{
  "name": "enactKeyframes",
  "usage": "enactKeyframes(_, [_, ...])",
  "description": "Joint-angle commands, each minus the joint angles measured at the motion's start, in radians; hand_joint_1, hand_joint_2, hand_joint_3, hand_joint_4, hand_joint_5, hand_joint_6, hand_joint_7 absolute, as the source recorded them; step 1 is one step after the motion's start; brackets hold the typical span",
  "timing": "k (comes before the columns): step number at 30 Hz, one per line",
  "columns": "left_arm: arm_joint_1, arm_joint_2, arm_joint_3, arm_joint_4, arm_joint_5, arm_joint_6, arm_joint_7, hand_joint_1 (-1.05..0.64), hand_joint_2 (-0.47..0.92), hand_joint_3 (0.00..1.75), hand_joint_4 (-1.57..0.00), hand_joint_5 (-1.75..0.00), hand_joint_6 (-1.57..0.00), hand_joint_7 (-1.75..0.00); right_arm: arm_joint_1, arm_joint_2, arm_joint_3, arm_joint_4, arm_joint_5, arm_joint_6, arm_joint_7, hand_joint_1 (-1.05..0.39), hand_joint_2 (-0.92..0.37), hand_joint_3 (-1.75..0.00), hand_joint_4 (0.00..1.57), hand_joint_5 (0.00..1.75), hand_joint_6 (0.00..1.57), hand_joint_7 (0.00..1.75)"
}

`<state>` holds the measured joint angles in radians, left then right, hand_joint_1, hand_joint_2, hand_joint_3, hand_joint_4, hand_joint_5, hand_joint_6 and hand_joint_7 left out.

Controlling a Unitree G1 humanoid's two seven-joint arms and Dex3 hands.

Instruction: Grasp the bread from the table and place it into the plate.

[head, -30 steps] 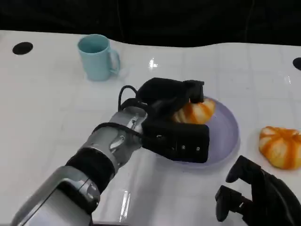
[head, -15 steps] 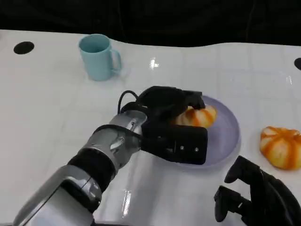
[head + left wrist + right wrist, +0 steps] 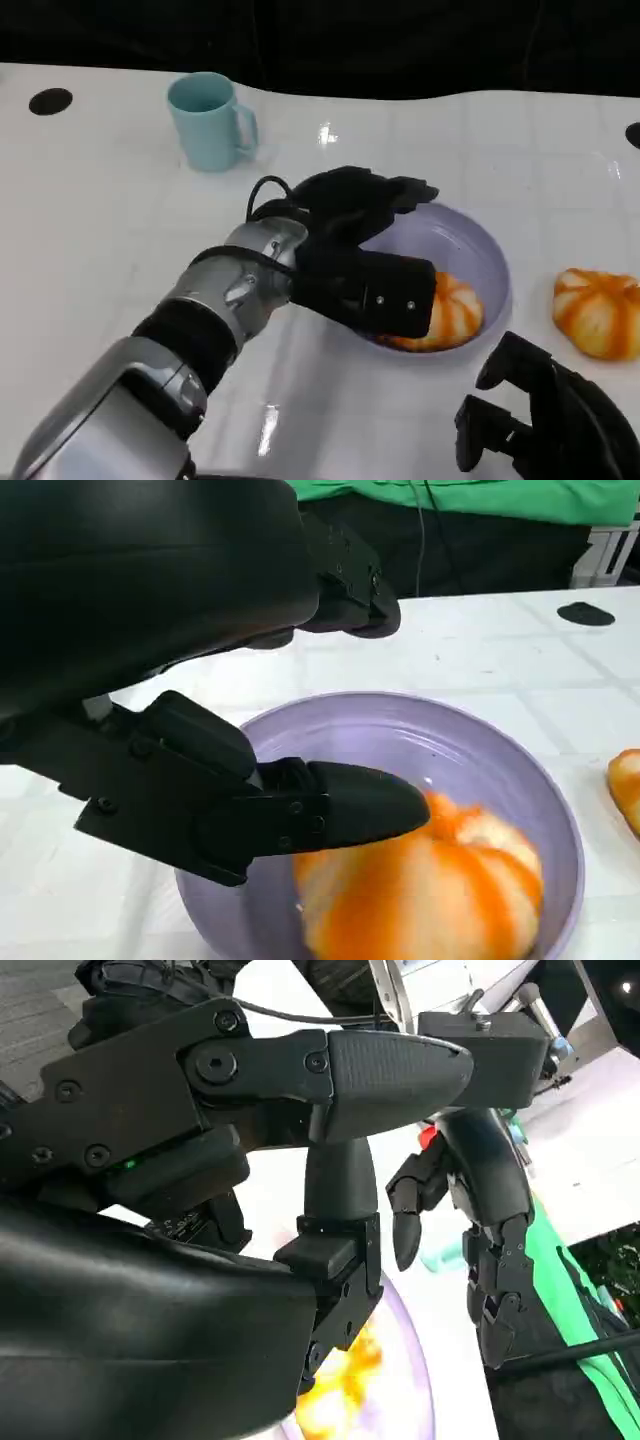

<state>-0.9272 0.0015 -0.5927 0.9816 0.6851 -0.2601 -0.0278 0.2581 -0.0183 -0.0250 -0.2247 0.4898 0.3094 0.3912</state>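
An orange-and-white striped bread [image 3: 457,312] lies in the near part of the lilac plate [image 3: 478,243], free of my left hand [image 3: 360,250]. That hand hovers over the plate's left side with its fingers apart and nothing in them. In the left wrist view the bread [image 3: 430,890] looks blurred inside the plate [image 3: 400,720], just under one black finger [image 3: 330,805]. My right hand [image 3: 545,415] hovers at the table's near right, fingers apart, holding nothing. The right wrist view shows its fingers [image 3: 350,1070] stretched out, with the left hand [image 3: 480,1220] beyond them.
A second striped bread [image 3: 598,312] lies on the white table right of the plate. A light blue mug [image 3: 208,120] stands at the back left. Black round marks [image 3: 50,100] dot the far table edge.
The bread has left my left hand's grip and dropped to the near side of the plate. The left hand's fingers have spread. The right hand has not moved.
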Motion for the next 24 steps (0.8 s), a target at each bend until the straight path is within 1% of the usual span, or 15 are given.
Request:
enactKeyframes(1, [-0.002, 0.023, 0.007, -0.033, -0.003, -0.001, -0.005, -0.91, 0.92, 0.63, 0.00, -0.26, -0.13, -0.16, 0.002, -0.008, -0.008, -0.007, 0.010, -0.004, 0.001, -0.56, -0.91, -0.50, 0.81, 1.75, 0.52, 1.75])
enactKeyframes(6, [0.033, 0.065, 0.025, -0.100, -0.023, -0.009, -0.023, -0.87, 0.92, 0.58, 0.00, -0.28, -0.14, -0.17, 0.002, -0.008, -0.013, -0.003, 0.022, -0.004, 0.008, -0.57, -0.90, -0.49, 0.77, 1.75, 0.48, 1.75])
enactKeyframes(10, [0.101, 0.112, 0.067, -0.198, -0.076, -0.016, -0.064, -0.84, 0.92, 0.53, -0.01, -0.33, -0.15, -0.16, 0.001, -0.012, -0.014, -0.002, 0.018, -0.007, 0.008, -0.57, -0.91, -0.48, 0.77, 1.75, 0.48, 1.75])
enactKeyframes(11, [0.112, 0.118, 0.074, -0.212, -0.084, -0.020, -0.069, -0.84, 0.92, 0.52, -0.02, -0.34, -0.16, -0.15, 0.001, -0.012, -0.014, -0.002, 0.018, -0.008, 0.008, -0.57, -0.91, -0.47, 0.77, 1.75, 0.49, 1.75])
enactKeyframes(14, [0.170, 0.134, 0.137, -0.261, -0.183, -0.050, -0.121, -0.81, 0.92, 0.47, -0.04, -0.38, -0.18, -0.14, -0.001, -0.015, -0.015, 0.001, 0.013, -0.011, 0.009, -0.57, -0.92, -0.47, 0.77, 1.75, 0.49, 1.75])
enactKeyframes(17, [0.183, 0.138, 0.148, -0.280, -0.198, -0.049, -0.138, -0.81, 0.92, 0.46, -0.04, -0.40, -0.19, -0.13, -0.001, -0.016, -0.014, 0.001, 0.012, -0.012, 0.010, -0.57, -0.92, -0.47, 0.77, 1.75, 0.49, 1.75])
enactKeyframes(20, [0.311, 0.112, 0.298, -0.325, -0.476, -0.133, -0.249, -0.73, 0.92, 0.40, -0.12, -0.48, -0.26, -0.15, -0.004, -0.017, -0.018, 0.001, 0.014, -0.008, 0.006, -0.57, -0.92, -0.48, 0.79, 1.75, 0.51, 1.75])
enactKeyframes(21, [0.337, 0.105, 0.328, -0.337, -0.538, -0.146, -0.278, -0.71, 0.92, 0.38, -0.14, -0.54, -0.31, -0.15, -0.004, -0.017, -0.019, 0.002, 0.016, -0.007, 0.006, -0.57, -0.92, -0.48, 0.79, 1.75, 0.51, 1.75])
enactKeyframes(22, [0.367, 0.095, 0.355, -0.359, -0.596, -0.144, -0.304, -0.71, 0.92, 0.37, -0.14, -0.56, -0.33, -0.15, -0.004, -0.016, -0.021, 0.003, 0.020, -0.007, 0.008, -0.57, -0.92, -0.48, 0.79, 1.75, 0.51, 1.75])
enactKeyframes(24, [0.417, 0.081, 0.395, -0.410, -0.677, -0.135, -0.338, -0.71, 0.92, 0.36, -0.23, -0.63, -0.40, -0.17, -0.006, -0.016, -0.024, 0.008, 0.024, -0.009, 0.014, -0.56, -0.92, -0.48, 0.79, 1.75, 0.50, 1.75])
